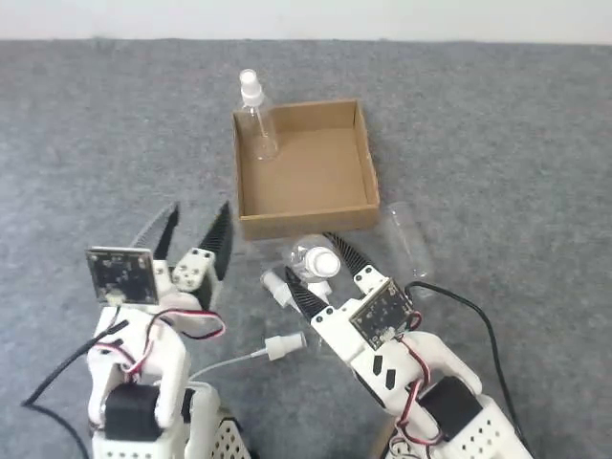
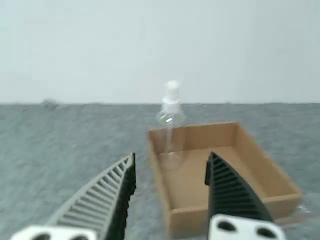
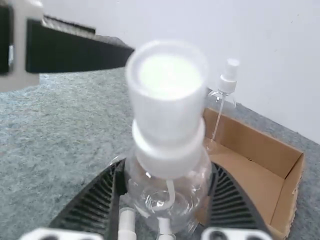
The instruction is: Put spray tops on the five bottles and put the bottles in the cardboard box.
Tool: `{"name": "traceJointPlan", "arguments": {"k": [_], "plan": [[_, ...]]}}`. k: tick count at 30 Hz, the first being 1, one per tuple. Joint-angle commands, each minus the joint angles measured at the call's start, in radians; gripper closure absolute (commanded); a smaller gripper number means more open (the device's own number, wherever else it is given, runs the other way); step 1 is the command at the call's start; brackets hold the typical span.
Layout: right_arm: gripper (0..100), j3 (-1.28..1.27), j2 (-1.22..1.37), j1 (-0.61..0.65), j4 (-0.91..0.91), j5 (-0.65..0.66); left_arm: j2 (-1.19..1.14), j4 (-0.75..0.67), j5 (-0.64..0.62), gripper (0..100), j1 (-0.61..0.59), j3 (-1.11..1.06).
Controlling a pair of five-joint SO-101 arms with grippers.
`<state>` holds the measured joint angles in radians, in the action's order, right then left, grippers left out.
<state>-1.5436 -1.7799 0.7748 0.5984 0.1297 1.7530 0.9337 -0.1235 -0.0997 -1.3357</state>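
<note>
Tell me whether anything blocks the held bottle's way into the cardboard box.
Nothing visible does. The right gripper holds the capped bottle just before the near wall of the cardboard box; only a second bottle stands inside, in the far left corner.

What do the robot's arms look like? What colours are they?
Both arms are white plastic with black motors. The left end effector and right end effector have black, ridged, pointed fingers. Each wrist carries a dark square circuit board. Red and black wires loop along them.
</note>
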Motion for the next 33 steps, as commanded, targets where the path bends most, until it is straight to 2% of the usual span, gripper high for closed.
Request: {"name": "traceJointPlan", "arguments": {"k": [1,6,11,15,23,33], "plan": [[89.8,0.055,-0.018,-0.012,-0.005,-0.008,0.003,-0.04,-0.003,79,-0.107,-0.016],[89.8,0.055,-0.015,-0.012,-0.005,-0.008,0.003,-0.081,-0.098,79,-0.215,-0.079],[89.8,0.068,-0.015,-0.012,-0.005,-0.008,0.003,-0.169,-0.107,79,-0.305,-0.148],[89.8,0.109,-0.012,-0.012,0.007,-0.008,0.003,-0.212,-0.103,79,-0.307,-0.188],[89.8,0.255,0.004,-0.012,0.058,-0.008,0.003,-0.21,-0.101,79,-0.307,-0.193],[89.8,0.44,0.41,-0.013,-0.061,-0.006,0.003,-0.21,-0.101,79,-0.308,-0.193]]}}
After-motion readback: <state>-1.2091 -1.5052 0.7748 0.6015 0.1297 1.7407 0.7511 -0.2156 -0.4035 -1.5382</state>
